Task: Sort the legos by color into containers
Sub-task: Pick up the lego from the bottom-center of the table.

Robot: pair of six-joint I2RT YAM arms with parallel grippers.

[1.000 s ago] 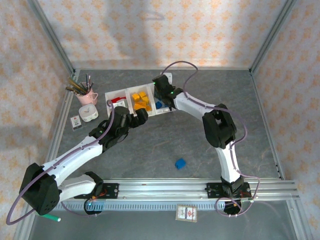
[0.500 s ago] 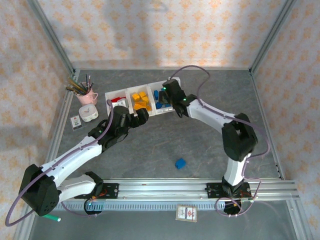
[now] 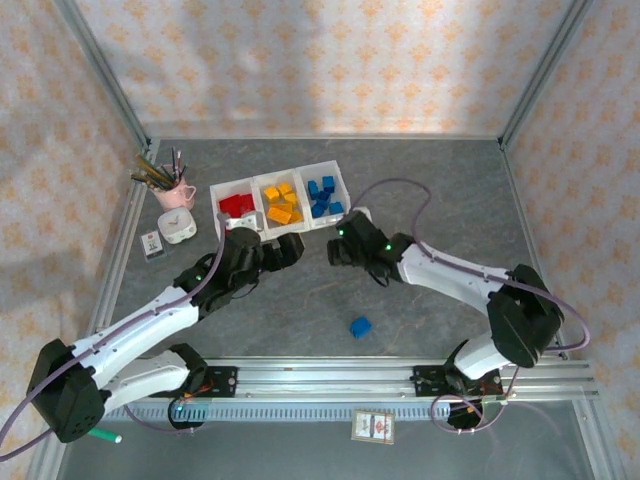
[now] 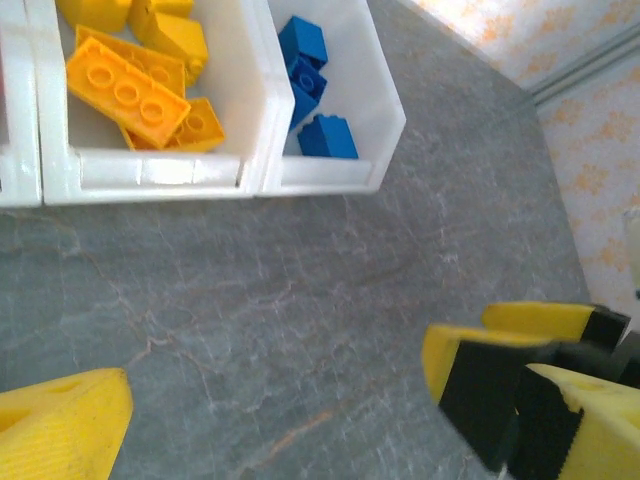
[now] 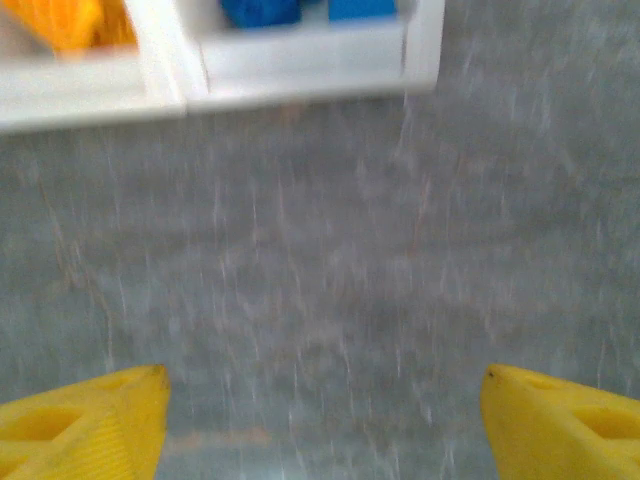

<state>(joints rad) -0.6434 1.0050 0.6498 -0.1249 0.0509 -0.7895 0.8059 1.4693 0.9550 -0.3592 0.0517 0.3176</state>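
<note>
The containers (image 3: 344,195) stand at the back of the table as a row of white bins: red legos (image 3: 236,205) in the left one, yellow legos (image 3: 280,203) in the middle, blue legos (image 3: 322,196) in the right. A lone blue lego (image 3: 360,326) lies on the grey table nearer the arm bases. My left gripper (image 3: 290,248) hovers open just in front of the bins. My right gripper (image 3: 336,250) is open beside it, jaws wide, nothing between them. The left wrist view has the bin wall (image 4: 150,170), yellow legos (image 4: 125,90) and blue legos (image 4: 305,75). The blurred right wrist view has the bin wall (image 5: 300,50).
A pink cup of pens (image 3: 172,185), a small white clock (image 3: 178,228) and a little box (image 3: 152,244) sit at the left. The metal rail (image 3: 350,375) runs along the near edge, with a card (image 3: 372,426) below it.
My right arm has drawn back from over the blue bin toward the near side, its jaws widening. My left gripper has shifted slightly nearer and stays open.
</note>
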